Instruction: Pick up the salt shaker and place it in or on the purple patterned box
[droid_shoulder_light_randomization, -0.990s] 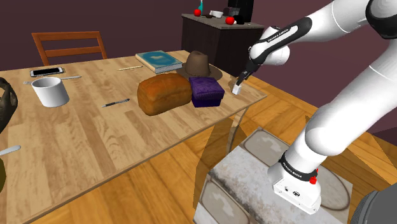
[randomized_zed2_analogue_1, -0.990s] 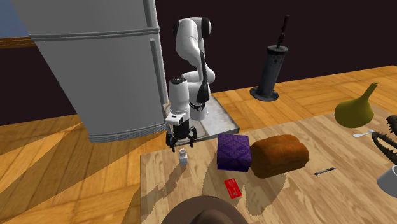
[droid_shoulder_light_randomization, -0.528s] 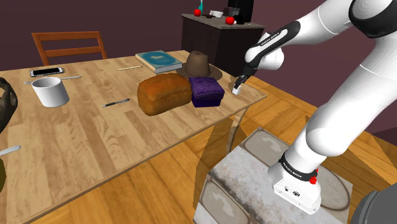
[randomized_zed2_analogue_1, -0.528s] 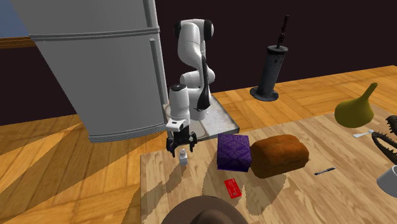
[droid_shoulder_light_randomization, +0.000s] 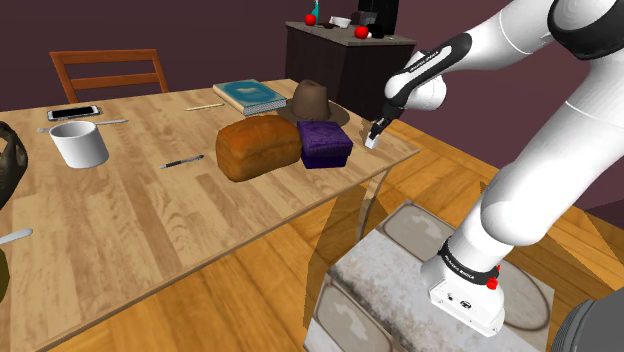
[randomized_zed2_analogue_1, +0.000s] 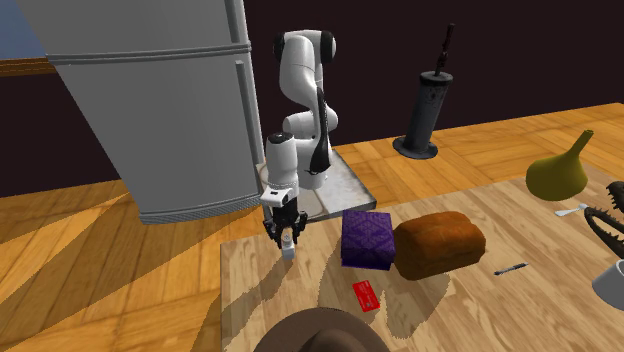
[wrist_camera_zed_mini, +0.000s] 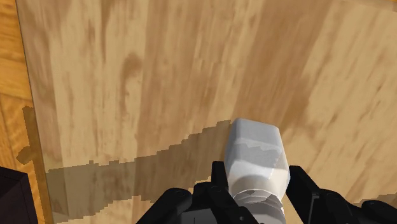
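White mug (droid_shoulder_light_randomization: 78, 143) stands far to the shoulder view's left on the wooden counter (droid_shoulder_light_randomization: 130, 220), and a pen (droid_shoulder_light_randomization: 182, 161) lies further right. Next comes a brown loaf (droid_shoulder_light_randomization: 258, 148), with a book (droid_shoulder_light_randomization: 250, 96) and a brown hat (droid_shoulder_light_randomization: 315, 103) behind it. The purple box (droid_shoulder_light_randomization: 324, 143) sits just beside the loaf on its right, its patterned top bare. Right again, near the counter's corner, the white shaker (wrist_camera_zed_mini: 256, 153) stands upright on the wood, near the box but not touching it. The claw (wrist_camera_zed_mini: 258, 175) reaches down over it from above. The two black fingers (wrist_camera_zed_mini: 219, 178) are narrowed onto the shaker, one against each side near its top, so it is clasped between them. Its base appears to rest on the counter. In the second exterior view, left to right, come shaker and claw, then box, then loaf. A red card (randomized_zed2_analogue_1: 366, 295) lies on the counter in front of the box.
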